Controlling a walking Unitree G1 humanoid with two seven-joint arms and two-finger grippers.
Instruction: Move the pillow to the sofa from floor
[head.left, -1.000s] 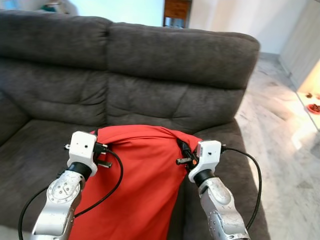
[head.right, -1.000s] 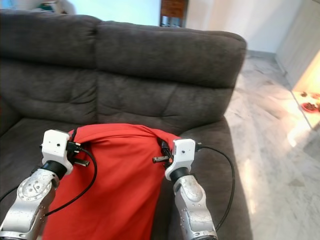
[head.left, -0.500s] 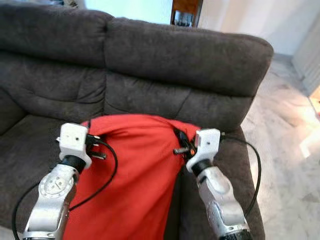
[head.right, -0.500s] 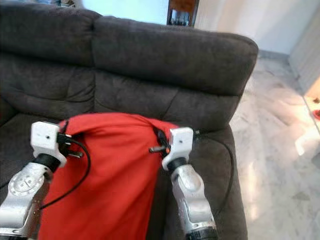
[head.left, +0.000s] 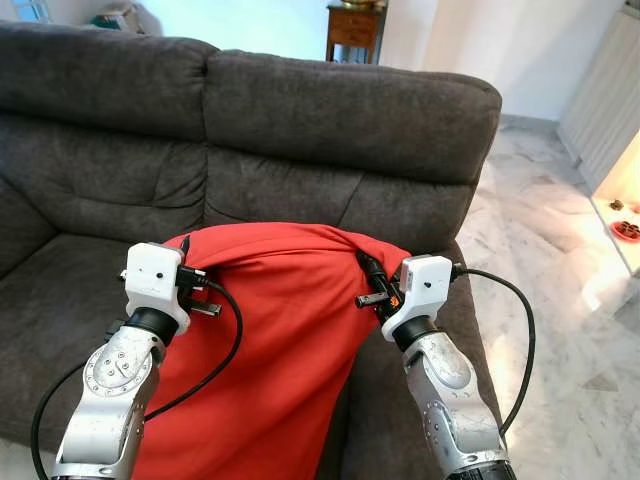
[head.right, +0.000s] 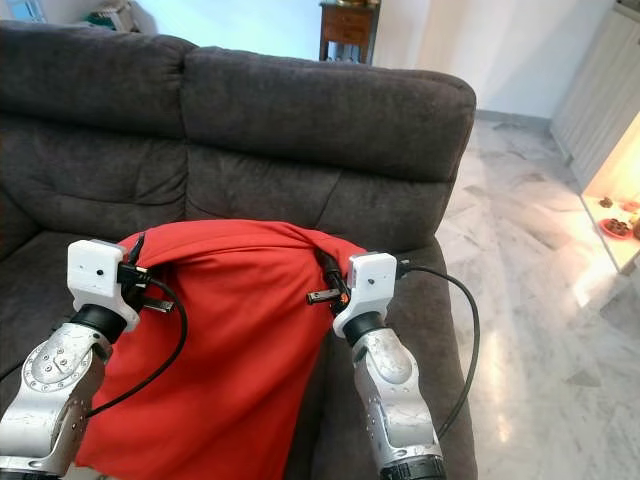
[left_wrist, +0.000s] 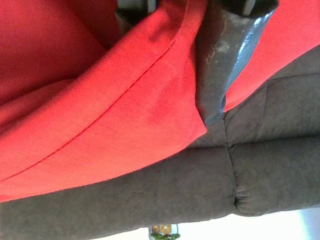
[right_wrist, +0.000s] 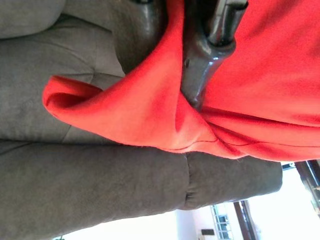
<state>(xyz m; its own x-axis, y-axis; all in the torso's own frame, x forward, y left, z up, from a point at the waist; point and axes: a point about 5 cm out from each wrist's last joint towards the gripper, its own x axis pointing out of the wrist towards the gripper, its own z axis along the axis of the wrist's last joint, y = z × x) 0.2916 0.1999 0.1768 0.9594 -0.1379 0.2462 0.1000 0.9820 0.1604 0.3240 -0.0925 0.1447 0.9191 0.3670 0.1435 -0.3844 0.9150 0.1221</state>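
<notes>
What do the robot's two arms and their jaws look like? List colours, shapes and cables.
Both arms are silver metal with round joint discs, black collars and white boxy wrist blocks. A black cable loops from each block. The left gripper and right gripper end in long glossy black fingers.

The red pillow (head.left: 270, 350) runs off the 6 o'clock edge of the head views, so its lower end cannot be seen. It covers the sofa (head.left: 330, 120) seat behind it, and the sofa's own 9 o'clock end is cut by the frame. The left hand (head.left: 186, 248) is mostly buried in red fabric; only one black finger (left_wrist: 222, 65) is plain in the left wrist view, its mate hidden under the cloth. The right hand (head.left: 368, 270) is likewise sunk in a fold at 3 o'clock. Wooden furniture (head.left: 352, 25) at 12 o'clock is half hidden behind the backrest. Small objects (head.left: 625, 228) at the 3 o'clock edge are too small to name.
</notes>
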